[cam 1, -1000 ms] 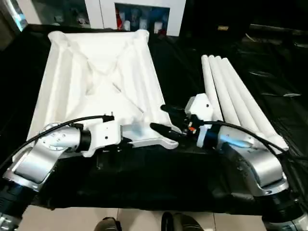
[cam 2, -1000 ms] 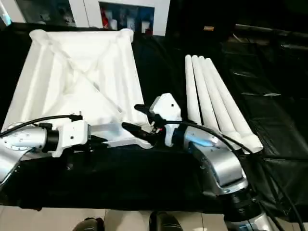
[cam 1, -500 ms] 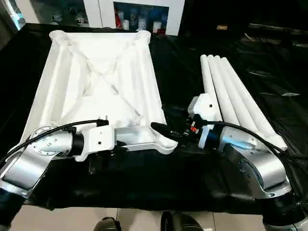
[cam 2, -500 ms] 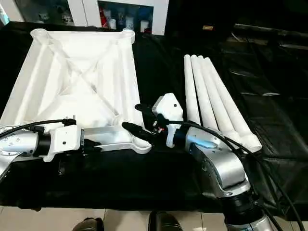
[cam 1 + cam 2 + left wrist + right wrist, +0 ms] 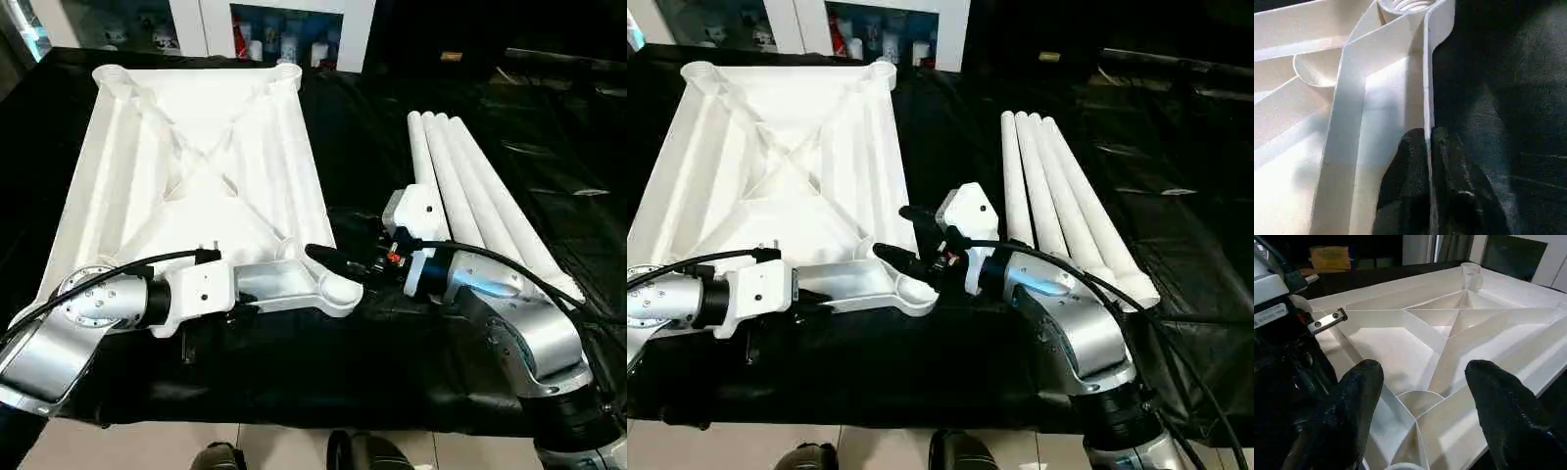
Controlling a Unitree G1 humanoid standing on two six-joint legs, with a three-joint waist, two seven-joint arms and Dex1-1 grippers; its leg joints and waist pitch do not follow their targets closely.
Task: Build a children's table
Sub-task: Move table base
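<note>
On a table draped in black cloth (image 5: 372,147), the white tabletop (image 5: 196,166) of a children's table lies upside down, its ribbed, X-braced underside facing up and a rounded corner socket (image 5: 338,291) at its near right corner. Left of that socket, the robot's left gripper (image 5: 1429,147) pinches the tabletop's near rim (image 5: 1426,98): the left wrist view shows its two black fingers (image 5: 1405,161) pressed together with the thin white wall clamped between them. The silver left forearm (image 5: 88,308) reaches in from the left along that same edge, a black cable arching over it.

Just right of the socket, the right gripper (image 5: 338,257) points at the corner, its fingers spread apart and holding nothing; the right wrist view has the two black fingertips (image 5: 1359,396) standing either side of the socket, with the tabletop's ribs stretching away beyond them. Whether either fingertip touches the plastic cannot be told.

Farther right of the socket, apart from the tabletop, four long white tapered legs (image 5: 460,186) lie side by side on the cloth, touching one another and fanning slightly toward the near end. The right forearm (image 5: 509,313) crosses in front of their near ends.

Beyond the tabletop's far edge, white cabinets (image 5: 294,24) with small items on shelves stand behind the table.
</note>
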